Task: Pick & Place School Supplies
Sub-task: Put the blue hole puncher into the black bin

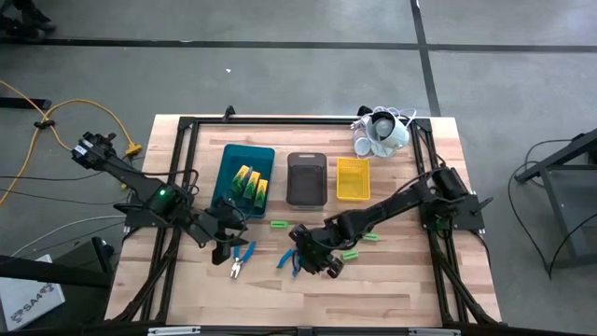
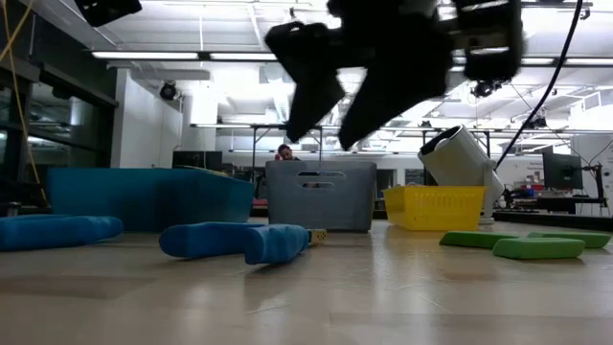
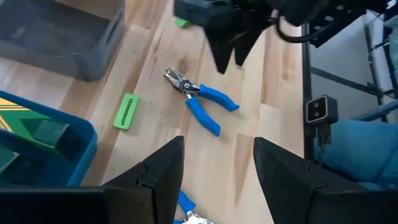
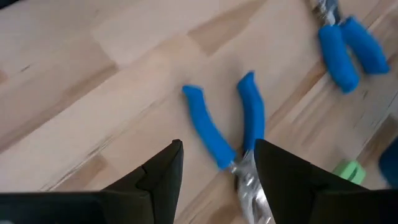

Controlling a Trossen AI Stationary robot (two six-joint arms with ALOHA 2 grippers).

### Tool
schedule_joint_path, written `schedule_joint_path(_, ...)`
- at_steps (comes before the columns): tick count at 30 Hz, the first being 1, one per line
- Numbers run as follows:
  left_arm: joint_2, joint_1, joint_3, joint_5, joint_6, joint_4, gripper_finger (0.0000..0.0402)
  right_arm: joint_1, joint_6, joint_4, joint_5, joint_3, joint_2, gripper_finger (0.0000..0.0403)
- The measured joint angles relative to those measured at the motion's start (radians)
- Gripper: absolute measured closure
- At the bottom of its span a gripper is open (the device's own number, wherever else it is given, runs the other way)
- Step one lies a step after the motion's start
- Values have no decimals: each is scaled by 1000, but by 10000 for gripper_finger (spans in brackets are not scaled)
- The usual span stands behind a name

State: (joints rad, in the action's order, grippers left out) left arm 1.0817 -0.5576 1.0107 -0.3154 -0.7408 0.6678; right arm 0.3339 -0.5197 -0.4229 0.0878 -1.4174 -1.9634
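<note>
Two blue-handled pliers lie flat on the wooden table: one (image 1: 241, 262) near my left gripper (image 1: 224, 248), the other (image 1: 290, 260) under my right gripper (image 1: 312, 259). In the right wrist view the open fingers (image 4: 217, 165) stand above that second pair's (image 4: 227, 127) jaw end without touching it. My left gripper (image 3: 217, 162) is open and holds nothing, hovering near the teal tray (image 1: 227, 161), which holds yellow-and-green boxes (image 1: 250, 185). Green sticks (image 1: 278, 224) (image 1: 371, 236) (image 1: 350, 254) lie on the table.
A grey tray (image 1: 306, 177) and a yellow tray (image 1: 353, 179) stand beside the teal one at the back. A white cup-like cluster with cords (image 1: 381, 133) sits at the far right corner. Bare wood lies along the near edge (image 1: 298, 303).
</note>
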Motion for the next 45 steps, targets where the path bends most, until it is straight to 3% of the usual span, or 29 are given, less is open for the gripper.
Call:
schedule_joint_path(10, 0, -4, 0, 0, 0, -21, 214, -14, -64, 89, 46, -2, -95, 213)
schedule_joint_path(32, 0, -4, 0, 1, 0, -24, 214, -28, -113, 185, 69, -1, -173, 216)
schedule_joint_path(45, 0, -4, 0, 1, 1, -24, 214, -35, -113, 196, 72, -1, -173, 323)
